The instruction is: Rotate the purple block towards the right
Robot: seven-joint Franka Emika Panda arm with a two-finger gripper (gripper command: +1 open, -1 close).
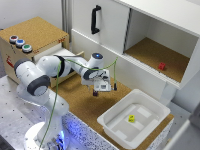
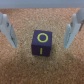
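The purple block (image 2: 42,44) has a yellow ring on its top face and a yellow line on its side. It sits on the cork board, seen clearly in the wrist view. My gripper (image 2: 40,31) is open, with one finger (image 2: 8,31) on each side of the block and a gap to both, neither touching it. In the exterior view the gripper (image 1: 96,92) hangs low over the cork board in front of the white cabinet. I can just make out the block there under the hand.
A white tray (image 1: 150,107) with a small yellow block (image 1: 131,118) lies at the exterior view's right. A red block (image 1: 161,66) sits in the open cabinet shelf. A wooden box (image 1: 37,30) with three buttons stands at the left. A black door handle (image 1: 94,19) is behind the arm.
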